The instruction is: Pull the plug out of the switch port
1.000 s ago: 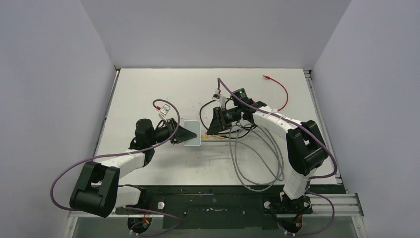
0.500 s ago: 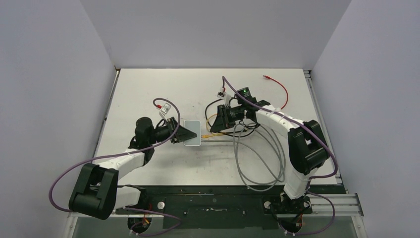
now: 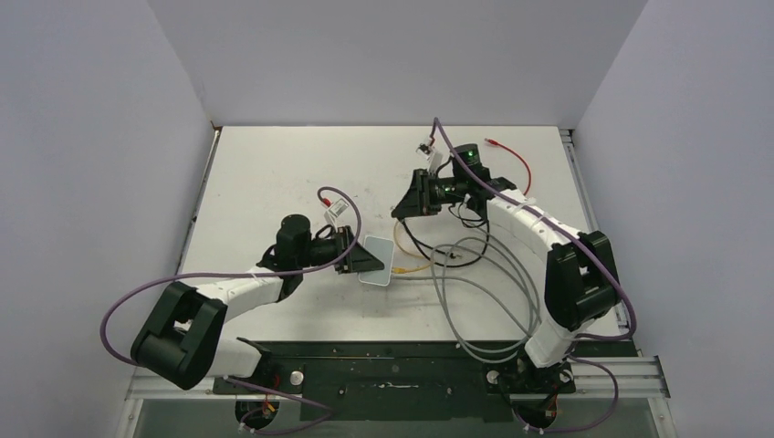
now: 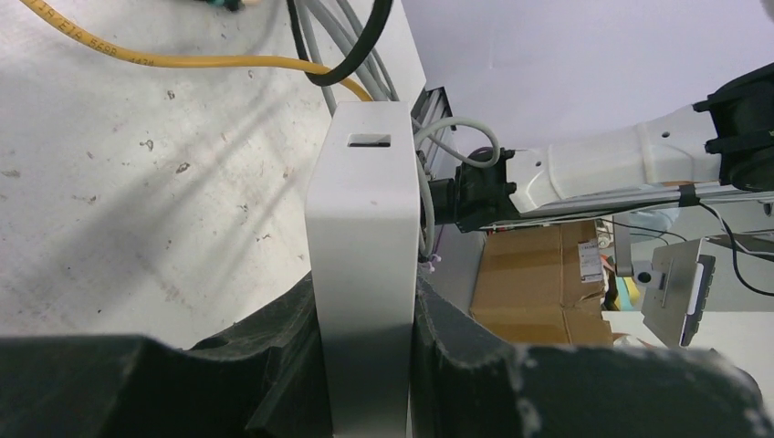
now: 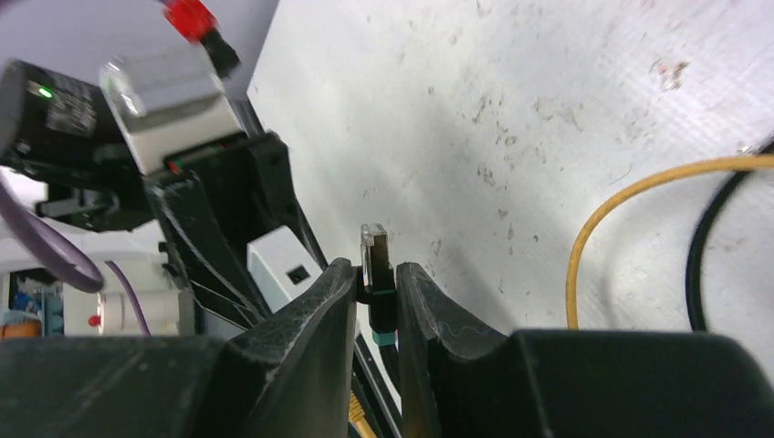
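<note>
At mid-surface [image 3: 274,173], left tool [image 3: 358,257] is clenched on the switch [image 3: 379,265], one finger on each flat face. Right tool [image 5: 375,274] pinches a clear plug [image 5: 373,246] with a teal boot, well apart from the switch, farther back and to the right. Yellow cable [image 3: 411,267] lies between them, beside the switch.

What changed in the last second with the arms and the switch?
The right pincer, shut on the plug, drew back toward the far side, away from the switch; the plug is free. The left pincer, gripping the switch, shifted it rightward and nearer. The red cable stayed put.
</note>
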{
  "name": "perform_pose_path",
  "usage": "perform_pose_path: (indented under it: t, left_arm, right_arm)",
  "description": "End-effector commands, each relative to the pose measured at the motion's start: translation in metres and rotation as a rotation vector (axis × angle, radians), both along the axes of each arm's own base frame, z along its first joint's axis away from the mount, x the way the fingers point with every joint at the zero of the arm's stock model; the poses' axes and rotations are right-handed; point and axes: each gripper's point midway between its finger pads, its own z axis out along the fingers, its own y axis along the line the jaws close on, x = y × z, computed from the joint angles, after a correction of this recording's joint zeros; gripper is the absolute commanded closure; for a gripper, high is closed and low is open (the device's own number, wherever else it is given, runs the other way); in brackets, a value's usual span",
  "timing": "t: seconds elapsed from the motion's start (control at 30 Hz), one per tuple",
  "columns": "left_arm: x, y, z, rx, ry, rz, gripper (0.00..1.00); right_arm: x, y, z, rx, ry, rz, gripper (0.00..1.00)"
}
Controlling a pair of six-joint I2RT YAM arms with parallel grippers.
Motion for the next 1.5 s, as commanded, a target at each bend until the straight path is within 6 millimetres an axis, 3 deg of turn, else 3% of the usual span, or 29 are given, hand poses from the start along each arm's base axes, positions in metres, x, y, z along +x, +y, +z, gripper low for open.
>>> perform_pose_path:
  t: [0.0, 0.3, 0.7, 0.83, 1.2, 1.47]
  left_arm:
    - [0.002, -0.011, 0.013, -0.015, -0.065, -0.030, 1.00]
    - [-0.002, -0.008, -0.006, 0.028, -0.032, -0.030, 1.00]
    - [-0.018, -0.003, -0.038, 0.160, 0.011, -0.073, 1.00]
    - [-0.024, 0.002, -0.051, 0.207, 0.027, -0.074, 1.00]
    - [-0.036, 0.013, -0.083, 0.308, 0.089, -0.058, 1.00]
    - [-0.040, 0.023, -0.107, 0.378, 0.145, -0.020, 1.00]
  right_arm:
    - [0.033, -0.015, 0.082, 0.127, -0.192, -0.109, 0.95]
    - [0.053, -0.040, 0.153, 0.219, -0.312, -0.207, 0.95]
    - [0.069, -0.038, 0.224, 0.340, -0.404, -0.274, 0.95]
    - [0.075, -0.044, 0.257, 0.370, -0.462, -0.314, 0.95]
    - [0.093, -0.088, 0.360, 0.477, -0.630, -0.471, 0.95]
    - [0.079, -0.135, 0.440, 0.657, -0.718, -0.536, 0.95]
